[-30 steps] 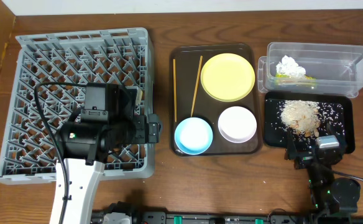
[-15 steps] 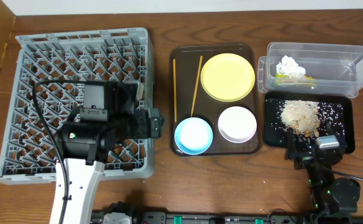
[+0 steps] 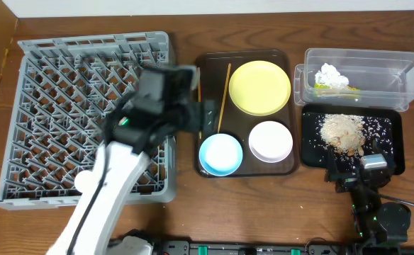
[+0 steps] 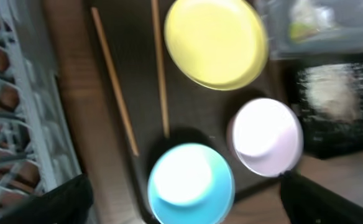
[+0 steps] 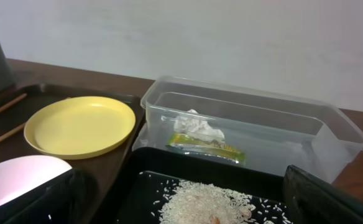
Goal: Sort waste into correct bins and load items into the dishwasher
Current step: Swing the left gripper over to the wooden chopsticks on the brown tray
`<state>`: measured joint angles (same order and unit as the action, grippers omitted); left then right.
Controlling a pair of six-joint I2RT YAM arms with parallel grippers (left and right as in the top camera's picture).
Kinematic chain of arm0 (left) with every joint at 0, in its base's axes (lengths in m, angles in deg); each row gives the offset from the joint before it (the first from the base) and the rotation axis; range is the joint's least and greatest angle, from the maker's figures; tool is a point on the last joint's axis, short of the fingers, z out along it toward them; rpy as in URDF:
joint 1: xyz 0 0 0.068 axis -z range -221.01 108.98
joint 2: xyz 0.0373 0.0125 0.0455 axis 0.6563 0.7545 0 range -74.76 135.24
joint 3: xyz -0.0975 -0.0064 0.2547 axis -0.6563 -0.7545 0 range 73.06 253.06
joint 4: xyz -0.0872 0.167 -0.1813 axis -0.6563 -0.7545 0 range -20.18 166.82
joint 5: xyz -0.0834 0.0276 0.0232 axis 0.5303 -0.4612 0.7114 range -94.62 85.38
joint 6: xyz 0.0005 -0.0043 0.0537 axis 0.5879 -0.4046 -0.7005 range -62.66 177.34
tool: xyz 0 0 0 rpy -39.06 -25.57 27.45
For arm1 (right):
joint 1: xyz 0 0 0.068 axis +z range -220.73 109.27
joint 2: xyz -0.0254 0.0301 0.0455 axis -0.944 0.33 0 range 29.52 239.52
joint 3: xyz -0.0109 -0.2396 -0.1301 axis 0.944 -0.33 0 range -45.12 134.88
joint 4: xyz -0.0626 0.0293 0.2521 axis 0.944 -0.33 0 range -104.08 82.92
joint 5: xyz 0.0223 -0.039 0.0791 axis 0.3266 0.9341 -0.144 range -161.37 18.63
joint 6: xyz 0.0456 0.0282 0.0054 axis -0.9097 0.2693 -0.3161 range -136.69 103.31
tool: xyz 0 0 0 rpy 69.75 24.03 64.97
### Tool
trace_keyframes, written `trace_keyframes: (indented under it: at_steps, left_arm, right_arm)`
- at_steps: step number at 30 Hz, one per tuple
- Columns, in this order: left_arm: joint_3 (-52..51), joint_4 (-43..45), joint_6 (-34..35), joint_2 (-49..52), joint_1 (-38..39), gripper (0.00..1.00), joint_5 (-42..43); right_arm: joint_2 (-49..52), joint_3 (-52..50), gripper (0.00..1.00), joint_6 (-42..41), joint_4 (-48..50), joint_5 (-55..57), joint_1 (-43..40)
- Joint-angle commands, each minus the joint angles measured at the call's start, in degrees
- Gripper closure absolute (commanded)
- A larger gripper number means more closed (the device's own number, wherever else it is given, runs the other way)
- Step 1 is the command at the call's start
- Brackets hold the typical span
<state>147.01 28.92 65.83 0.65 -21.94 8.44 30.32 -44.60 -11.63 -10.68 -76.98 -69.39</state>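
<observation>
My left gripper [image 3: 208, 115] is open and empty, over the left edge of the brown tray, above the blue bowl [image 4: 191, 183] in its wrist view [image 4: 184, 180]. Two chopsticks [image 4: 114, 78], the yellow plate [image 3: 259, 86], the blue bowl [image 3: 220, 154] and the white bowl [image 3: 271, 141] lie on that tray. The grey dish rack [image 3: 58, 85] stands at the left; a white cup [image 3: 85, 182] shows in its near part beside my arm. The clear tub [image 3: 384, 74] holds the tissue [image 3: 332, 76] and the wrapper [image 5: 205, 147]. The black tray [image 3: 313, 142] holds the crumb heap [image 3: 342, 131]. My right gripper [image 3: 350, 170] is open at that tray's near edge.
The dark brown serving tray [image 3: 208, 62] lies between the rack and the two bins. My left arm [image 3: 115, 191] crosses the rack's near right corner. Loose rice grains [image 3: 381, 127] are scattered in the black tray. A wall rises behind the table [image 5: 231, 37].
My left arm has swung from over the rack up and to the right, to the brown tray's left edge. The white cup now shows in the rack. The right arm has not moved.
</observation>
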Motion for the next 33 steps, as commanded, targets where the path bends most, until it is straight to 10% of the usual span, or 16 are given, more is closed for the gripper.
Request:
trace_keyframes:
  at_steps: [1, 25, 33]
  left_arm:
    - [6.4, -0.8, -0.1, 9.3, 3.5, 0.11, -14.0]
    - [7.7, 16.6, -0.1, 43.8, 4.0, 0.56, -4.7]
    - [7.6, 17.1, -0.1, 45.3, 4.5, 0.92, -4.9]
  right_arm:
    - [-0.4, -0.2, 0.01, 0.6, -0.1, -0.2, -0.2]
    - [-0.4, -0.2, 0.01, 0.6, -0.1, -0.2, -0.2]
    - [-0.4, -0.2, 0.01, 0.6, 0.0, -0.3, -0.2]
